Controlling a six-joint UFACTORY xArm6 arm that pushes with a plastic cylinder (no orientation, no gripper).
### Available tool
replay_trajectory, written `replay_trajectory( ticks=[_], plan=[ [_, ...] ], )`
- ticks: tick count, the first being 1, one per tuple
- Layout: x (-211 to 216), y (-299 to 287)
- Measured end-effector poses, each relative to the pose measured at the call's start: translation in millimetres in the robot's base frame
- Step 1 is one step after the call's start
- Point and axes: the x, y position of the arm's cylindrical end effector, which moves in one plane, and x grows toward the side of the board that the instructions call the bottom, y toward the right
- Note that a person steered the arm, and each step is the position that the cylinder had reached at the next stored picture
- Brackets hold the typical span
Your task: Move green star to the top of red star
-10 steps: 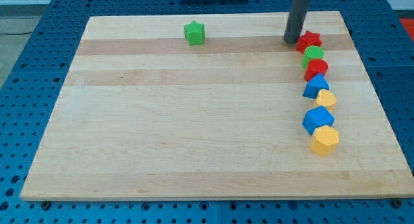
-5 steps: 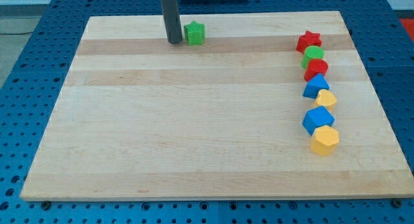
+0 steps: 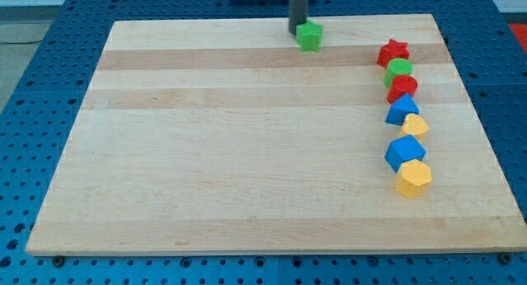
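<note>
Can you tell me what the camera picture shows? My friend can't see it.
My tip touches the green star's left side near the board's top edge. The red star sits farther right, heading a column of green, red, blue and yellow blocks.

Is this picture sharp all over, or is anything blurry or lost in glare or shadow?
In the camera view the light is even and soft, with no harsh glare on the wooden board. The blocks at the view's right, such as the red star, look crisp with only faint shadows. The green star is slightly smeared, its points still possible to make out, and my tip beside it is dark and a little soft.
</note>
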Motion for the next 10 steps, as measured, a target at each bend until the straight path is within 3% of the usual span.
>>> replay_trajectory(
  ticks=[1,3,4,7,10],
  plan=[
    [0.0,5.5],
    [10.5,-53.2],
    [29.6,-50.1],
    [27.7,29.7],
    [40.3,25.0]
  ],
)
